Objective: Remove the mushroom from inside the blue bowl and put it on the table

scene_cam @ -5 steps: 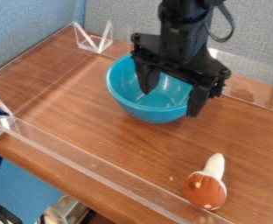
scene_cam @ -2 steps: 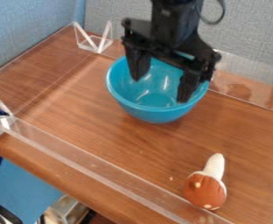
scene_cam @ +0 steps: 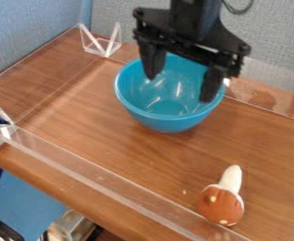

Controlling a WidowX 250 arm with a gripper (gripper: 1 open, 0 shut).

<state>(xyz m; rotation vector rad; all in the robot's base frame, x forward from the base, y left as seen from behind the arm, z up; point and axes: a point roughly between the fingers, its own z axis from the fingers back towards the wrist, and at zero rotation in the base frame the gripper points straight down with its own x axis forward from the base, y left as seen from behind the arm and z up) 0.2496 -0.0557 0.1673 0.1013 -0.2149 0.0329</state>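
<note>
The gripper (scene_cam: 183,78) hangs spread wide and empty above the blue bowl (scene_cam: 168,104); the mushroom (scene_cam: 222,199) lies on the bench (scene_cam: 74,99), well apart.

Bare table (scene_cam: 99,113) centre, acrylic walls (scene_cam: 87,179) around

A blue-grey wall (scene_cam: 37,24) with a fine, fabric-like texture fills the far left, meeting a paler panel (scene_cam: 282,38) at the far right. Low clear acrylic walls (scene_cam: 99,165) edge the work surface, held at the far corner by a clear triangular bracket (scene_cam: 102,41). Beyond the near edge lies a bright blue surface with a few objects on it. The light is soft and even.
</note>
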